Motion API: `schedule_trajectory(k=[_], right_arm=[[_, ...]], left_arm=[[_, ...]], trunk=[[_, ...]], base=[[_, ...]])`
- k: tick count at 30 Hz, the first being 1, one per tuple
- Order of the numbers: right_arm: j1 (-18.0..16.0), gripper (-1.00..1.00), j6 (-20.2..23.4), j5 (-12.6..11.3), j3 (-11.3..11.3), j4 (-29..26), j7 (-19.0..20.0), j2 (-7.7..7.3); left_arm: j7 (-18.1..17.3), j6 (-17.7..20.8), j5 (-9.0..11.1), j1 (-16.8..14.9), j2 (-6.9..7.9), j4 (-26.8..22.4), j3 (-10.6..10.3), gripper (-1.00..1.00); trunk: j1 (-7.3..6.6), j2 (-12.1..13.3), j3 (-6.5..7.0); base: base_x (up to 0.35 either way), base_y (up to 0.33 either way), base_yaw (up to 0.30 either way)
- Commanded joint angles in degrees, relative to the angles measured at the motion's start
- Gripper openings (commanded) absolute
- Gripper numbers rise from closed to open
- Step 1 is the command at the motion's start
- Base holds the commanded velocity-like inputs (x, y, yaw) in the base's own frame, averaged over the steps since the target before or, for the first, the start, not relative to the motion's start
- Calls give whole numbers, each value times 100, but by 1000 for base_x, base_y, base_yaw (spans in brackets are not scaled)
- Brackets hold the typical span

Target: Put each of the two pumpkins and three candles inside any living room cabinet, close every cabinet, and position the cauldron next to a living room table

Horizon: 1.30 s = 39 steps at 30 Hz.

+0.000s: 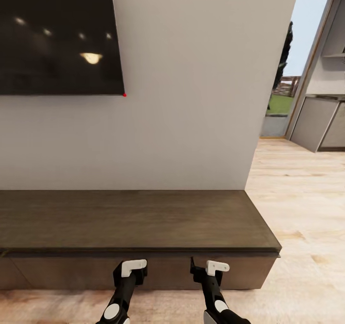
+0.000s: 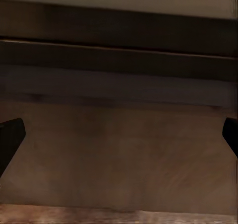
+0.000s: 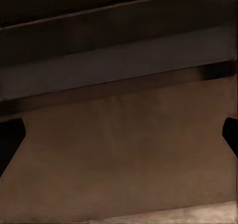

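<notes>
Grippers come first, low before the robot: the left gripper and the right gripper both point at the front panel of the cabinet, close to it, each with its jaws spread wide and nothing between them. Beyond, the cabinet's dark flat top runs along a pale wall, where a black screen hangs. Farther right, wooden floor leads toward a doorway.

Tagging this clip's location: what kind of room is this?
Likely a home living room: a dark wall-mounted screen hangs above a long low wood cabinet, on light wood flooring, with a doorway to outdoors at right.
</notes>
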Motion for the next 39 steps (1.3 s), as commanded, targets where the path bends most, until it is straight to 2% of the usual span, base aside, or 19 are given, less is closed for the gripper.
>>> schedule_trajectory(k=[1, 14, 17, 21, 23, 26, 30, 32, 35, 39], right_arm=[[-6, 100, -19, -29, 49, 1, -43, -2], [-6, 100, 13, -46, 49, 1, -39, -2], [-6, 100, 279, -60, 23, 12, 87, -8], [-6, 100, 839, -69, 4, 4, 253, -35], [-6, 100, 995, -67, 5, -3, 269, -42], [-6, 100, 1155, -70, 5, -9, 285, -72], [14, 100, 1283, -75, 12, 2, 289, -88], [18, 100, 1303, -133, 13, 13, 290, -89], [20, 100, 1314, -358, 19, 17, 290, -90], [25, 100, 1317, -589, 22, 62, 290, -90]], left_arm=[[34, -33, 56, -5, 8, 2, -31, 100], [32, -33, 45, -5, 7, 2, -23, 100], [20, -27, 56, -5, 12, 2, -26, 100], [-7, 80, 79, 1, 18, -84, -48, 100], [-10, 217, 103, 10, 33, -93, -46, 100], [-23, 752, 144, 33, 58, -60, -25, 100], [-25, 1752, 427, 45, 88, -106, 39, 100], [-36, 2129, 650, 47, 120, -146, 209, 100], [-49, 2361, 901, 48, 153, -202, 519, 100], [-56, 2440, 1017, 48, 153, -179, 656, 100]], trunk=[[-3, -2, -5], [-3, -2, -5], [-3, -2, -5], [-3, -2, -5], [-3, -2, -5], [-3, -2, -5], [-3, -2, -5], [-3, -2, -5], [-3, -2, -5], [-8, 0, 39]], base=[[-224, 0, 0], [-319, 0, 0], [-332, 0, 0], [-333, 0, 0], [-331, 0, 0], [-156, 0, 0], [-28, 0, 0], [-7, 0, 0], [-2, 0, 0], [0, 0, 0]])
